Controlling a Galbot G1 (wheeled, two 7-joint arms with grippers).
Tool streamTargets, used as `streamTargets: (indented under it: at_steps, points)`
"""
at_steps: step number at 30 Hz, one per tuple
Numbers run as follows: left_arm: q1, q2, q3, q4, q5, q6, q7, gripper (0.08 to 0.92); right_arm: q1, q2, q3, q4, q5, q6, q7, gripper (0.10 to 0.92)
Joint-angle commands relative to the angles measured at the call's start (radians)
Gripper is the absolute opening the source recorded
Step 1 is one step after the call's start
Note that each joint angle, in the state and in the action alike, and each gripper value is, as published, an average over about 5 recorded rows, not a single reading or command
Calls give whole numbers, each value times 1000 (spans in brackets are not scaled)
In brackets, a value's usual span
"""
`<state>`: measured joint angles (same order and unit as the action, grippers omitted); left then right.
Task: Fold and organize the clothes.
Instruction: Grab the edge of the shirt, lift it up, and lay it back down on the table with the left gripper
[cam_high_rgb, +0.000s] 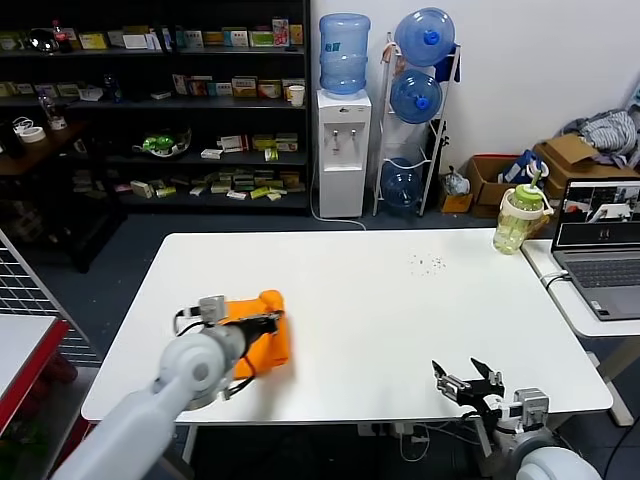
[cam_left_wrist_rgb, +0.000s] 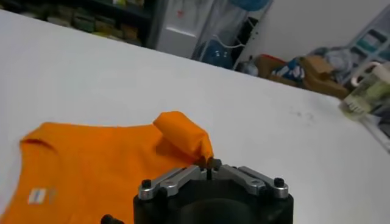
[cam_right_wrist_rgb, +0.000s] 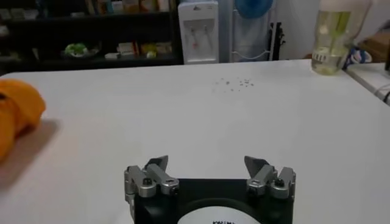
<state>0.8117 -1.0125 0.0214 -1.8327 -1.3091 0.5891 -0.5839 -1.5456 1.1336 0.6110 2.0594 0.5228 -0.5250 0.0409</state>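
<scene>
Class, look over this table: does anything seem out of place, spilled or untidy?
Two things. The orange T-shirt lies bunched left of the table's centre, one part rolled up, not folded flat. A scatter of small dark specks sits on the far right of the tabletop, like crumbs; what they are cannot be told.

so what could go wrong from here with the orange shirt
1. The left gripper is shut on only a small rolled edge of the orange T-shirt; that thin pinch could slip out if it pulls.
2. The shirt lies left of the table's centre, so a long drag that way might take it over the edge.
3. The right gripper waits open at the front edge, far from the shirt, so nothing pins the cloth and it may bunch.
</scene>
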Motion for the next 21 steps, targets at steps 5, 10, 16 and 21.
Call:
streamTargets:
  at_steps: [5, 10, 16, 21]
  points:
    - [-200, -387, 190, 272, 86, 7, -43, 99, -46, 26, 46, 5, -12, 0, 1, 823]
    - [-195, -425, 203, 282, 106, 4, -50, 99, -46, 22, 45, 5, -10, 2, -1, 823]
    - [-205, -471, 216, 315, 139, 3, -46, 99, -46, 15, 48, 7, -4, 6, -6, 823]
    - [-201, -490, 215, 324, 158, 3, -25, 99, -42, 12, 52, 3, -5, 43, -27, 823]
